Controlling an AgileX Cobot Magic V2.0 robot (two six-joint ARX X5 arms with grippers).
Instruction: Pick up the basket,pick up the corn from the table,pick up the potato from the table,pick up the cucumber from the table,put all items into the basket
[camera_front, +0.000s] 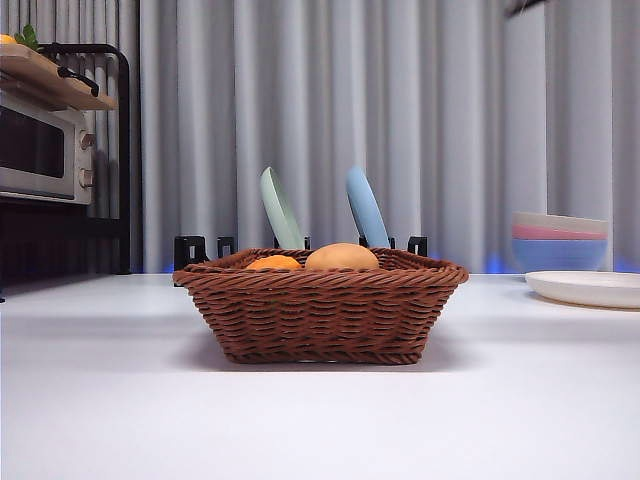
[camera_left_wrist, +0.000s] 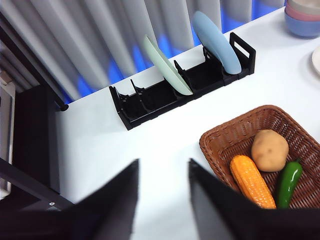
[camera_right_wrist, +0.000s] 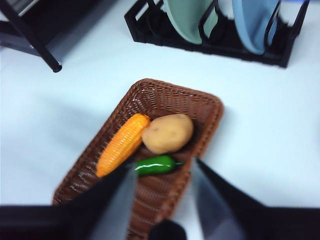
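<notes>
Dark brown woven wicker basket (camera_right_wrist: 150, 165) on white bench (camera_front: 100, 400) holds orange corn cob (camera_right_wrist: 122, 144), tan oval potato (camera_right_wrist: 167, 133) at 1 o'clock, green cucumber (camera_right_wrist: 154, 165); my right fingers (camera_right_wrist: 161, 172) and left fingers (camera_left_wrist: 162, 172) apart, empty; withdraw straight up.

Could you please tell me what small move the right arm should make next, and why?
Probably lift the right pincer straight up and clear. The glossy orange corn cob, tan oval potato and dark green cucumber all lie inside the brown woven wicker basket, and both its jaws and those of the left pincer stand open, holding nothing. No item appears left outside.
</notes>
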